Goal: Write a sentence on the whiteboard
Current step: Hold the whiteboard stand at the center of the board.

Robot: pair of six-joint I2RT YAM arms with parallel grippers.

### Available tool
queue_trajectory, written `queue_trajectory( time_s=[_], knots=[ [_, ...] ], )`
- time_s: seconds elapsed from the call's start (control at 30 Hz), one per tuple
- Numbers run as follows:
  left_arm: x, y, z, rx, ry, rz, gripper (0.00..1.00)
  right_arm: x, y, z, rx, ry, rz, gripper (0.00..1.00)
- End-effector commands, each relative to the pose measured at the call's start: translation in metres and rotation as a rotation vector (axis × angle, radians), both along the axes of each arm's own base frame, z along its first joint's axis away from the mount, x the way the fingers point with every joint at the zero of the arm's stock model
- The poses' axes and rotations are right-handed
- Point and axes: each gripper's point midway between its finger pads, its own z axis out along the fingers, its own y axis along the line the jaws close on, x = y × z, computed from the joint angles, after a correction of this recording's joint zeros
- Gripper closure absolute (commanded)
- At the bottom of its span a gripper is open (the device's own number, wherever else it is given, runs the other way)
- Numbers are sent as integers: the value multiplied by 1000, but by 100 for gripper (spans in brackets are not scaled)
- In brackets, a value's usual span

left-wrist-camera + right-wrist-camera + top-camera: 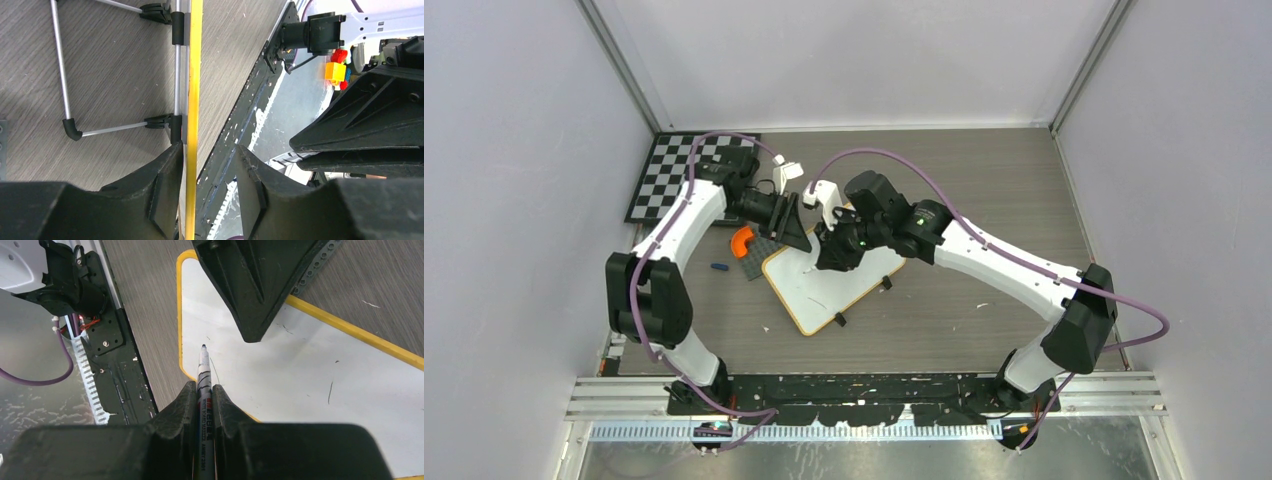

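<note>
The whiteboard [824, 290] sits askew on the desk [984, 200] at the centre of the overhead view, with no sentence on it, only faint stray marks. The right gripper [202, 390] pinches a marker [203, 365]. The left gripper [209, 150] is spread astride the board's yellow frame. The step looks like steadying the board; next, clamp the frame and lower the tip. Only the left wrist view shows the gap at the frame.

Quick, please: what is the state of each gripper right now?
Left gripper: open, jaws on either side of the whiteboard edge, not yet clamped.
Right gripper: closed, holding the marker.
</note>
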Motion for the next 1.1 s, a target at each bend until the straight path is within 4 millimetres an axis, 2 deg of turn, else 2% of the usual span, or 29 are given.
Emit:
queue_trajectory(
  time_s=[0.0,0.13,0.27,0.63,1.07],
  knots=[
    [1,-5,12,-31,-28,-32,57,-5,6,22,68,-30,24,100],
    [0,-7,10,-28,-26,-43,62,-4,6,24,68,-37,18,100],
    [0,-8,9,-19,-33,-53,70,-4,7,26,71,-38,23,100],
    [-1,-24,-3,43,-12,-170,100,-6,8,24,69,-34,31,100],
    [-1,-37,-9,84,-11,-280,100,-10,6,19,60,-38,38,100]
  ],
)
